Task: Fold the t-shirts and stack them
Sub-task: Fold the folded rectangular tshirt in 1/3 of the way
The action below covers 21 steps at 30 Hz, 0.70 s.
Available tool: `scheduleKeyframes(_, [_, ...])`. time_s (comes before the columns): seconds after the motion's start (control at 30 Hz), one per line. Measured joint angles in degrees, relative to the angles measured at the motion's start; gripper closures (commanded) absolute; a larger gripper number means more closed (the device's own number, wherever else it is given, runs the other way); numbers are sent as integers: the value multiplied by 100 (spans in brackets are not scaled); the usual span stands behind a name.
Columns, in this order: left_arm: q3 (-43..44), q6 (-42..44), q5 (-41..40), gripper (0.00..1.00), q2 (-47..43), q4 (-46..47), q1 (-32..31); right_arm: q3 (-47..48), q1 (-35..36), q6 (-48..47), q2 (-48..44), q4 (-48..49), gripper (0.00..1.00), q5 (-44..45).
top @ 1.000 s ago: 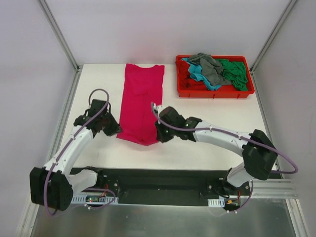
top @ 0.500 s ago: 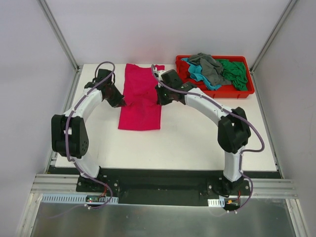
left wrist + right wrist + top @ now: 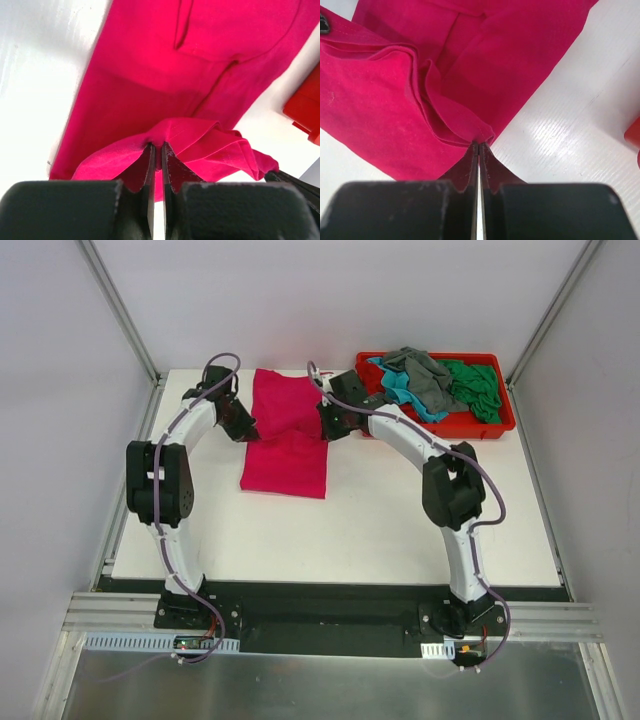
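The large magenta-pink t-shirt (image 3: 288,435) lies folded lengthwise at the back middle of the table. Its near end is lifted and doubled back over the rest. My left gripper (image 3: 250,433) is shut on the shirt's left corner (image 3: 157,137). My right gripper (image 3: 325,430) is shut on the shirt's right corner (image 3: 479,134). Both grippers hold the folded hem above the shirt's middle. Grey (image 3: 425,375), teal (image 3: 400,387), green (image 3: 478,387) and dark red (image 3: 380,405) t-shirts lie heaped in the red tray (image 3: 436,426).
The red tray stands at the back right corner, right beside my right arm. Metal frame posts (image 3: 120,310) rise at the back corners. White table (image 3: 400,510) spreads out in front of the shirt.
Both grippers have carried the shirt's near hem away from the front, back over the shirt towards its collar end. The shirt is now a little shorter.
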Motion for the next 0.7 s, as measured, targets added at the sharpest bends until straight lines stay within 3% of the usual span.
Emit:
scheduleKeyframes(0.3, [352,103,15,100,439,-42,103,372,-120,0,503,17,97,-122])
scheduleKeyframes(0.4, [485,103,109,87,586,-42,138,481,-122,0,640,17,88,-125])
scheduleKeyframes(0.5, [496,120,118,83,678,-59,138,560,-122,7,723,13,75,-131])
scheduleKeyframes(0.6, [496,149,87,58,695,-133,138,619,-125,11,765,7,58,-101])
scheduleKeyframes(0.7, [494,199,26,12,684,-192,138,640,-125,-42,765,-15,41,-57])
